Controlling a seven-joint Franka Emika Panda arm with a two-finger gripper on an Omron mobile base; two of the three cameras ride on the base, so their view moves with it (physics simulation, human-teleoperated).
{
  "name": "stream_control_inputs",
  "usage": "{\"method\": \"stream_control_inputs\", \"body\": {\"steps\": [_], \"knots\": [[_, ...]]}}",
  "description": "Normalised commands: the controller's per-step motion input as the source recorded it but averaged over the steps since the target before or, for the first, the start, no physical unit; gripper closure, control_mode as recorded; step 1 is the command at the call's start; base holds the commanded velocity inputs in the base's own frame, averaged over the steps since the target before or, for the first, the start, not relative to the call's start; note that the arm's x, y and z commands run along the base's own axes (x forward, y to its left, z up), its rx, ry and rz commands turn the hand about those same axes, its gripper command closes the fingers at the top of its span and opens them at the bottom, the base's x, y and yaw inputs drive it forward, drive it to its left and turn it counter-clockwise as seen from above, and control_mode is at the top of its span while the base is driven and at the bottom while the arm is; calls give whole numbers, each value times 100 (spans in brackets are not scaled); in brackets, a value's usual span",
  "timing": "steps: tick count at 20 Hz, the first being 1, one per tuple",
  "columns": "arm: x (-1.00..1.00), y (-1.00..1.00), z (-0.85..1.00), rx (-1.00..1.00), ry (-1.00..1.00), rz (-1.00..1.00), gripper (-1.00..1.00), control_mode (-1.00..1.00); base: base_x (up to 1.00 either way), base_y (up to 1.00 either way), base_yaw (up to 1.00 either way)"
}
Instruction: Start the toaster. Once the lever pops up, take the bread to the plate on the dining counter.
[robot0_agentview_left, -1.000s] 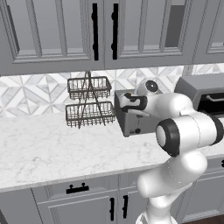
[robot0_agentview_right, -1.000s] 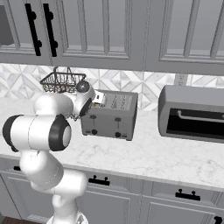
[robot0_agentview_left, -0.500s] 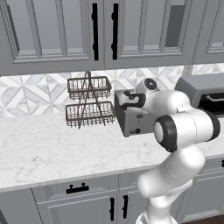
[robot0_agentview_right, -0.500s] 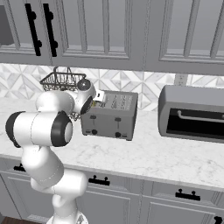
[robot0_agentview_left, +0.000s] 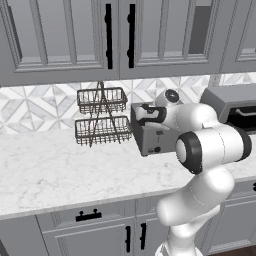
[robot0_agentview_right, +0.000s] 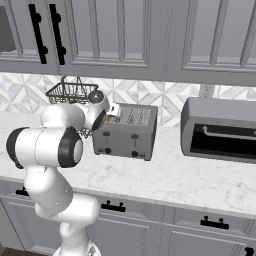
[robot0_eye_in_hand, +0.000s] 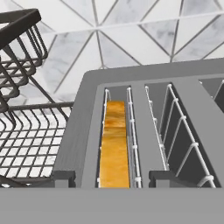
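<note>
So it's a grey kitchen: tall cabinets (robot0_agentview_left: 70, 35) up top with black handles, a patterned tile wall (robot0_agentview_right: 165, 97) behind, and a long marble table (robot0_agentview_left: 60, 170) with drawers underneath; on it, from the left base view, a two-tier wire basket (robot0_agentview_left: 101, 117), then the toaster (robot0_agentview_right: 125, 132), then a bigger grey oven (robot0_agentview_right: 220, 130) further right; the pincer (robot0_eye_in_hand: 112, 177) sits right over the toaster's top, tips either side of the left slot; can't tell if it's gripping anything; the bread (robot0_eye_in_hand: 114, 144) is down in that slot.
</note>
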Motion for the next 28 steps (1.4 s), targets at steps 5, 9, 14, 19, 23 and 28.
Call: {"method": "stream_control_inputs", "body": {"steps": [5, 9, 14, 19, 23, 28], "knots": [[0, 0, 0, 0, 0, 0, 100, -100, 0, 0, 0], [0, 0, 0, 0, 0, 0, 100, -100, 0, 0, 0], [0, 0, 0, 0, 0, 0, 100, -100, 0, 0, 0], [0, 0, 0, 0, 0, 0, 100, -100, 0, 0, 0], [0, 0, 0, 0, 0, 0, 100, -100, 0, 0, 0], [0, 0, 0, 0, 0, 0, 100, -100, 0, 0, 0]]}}
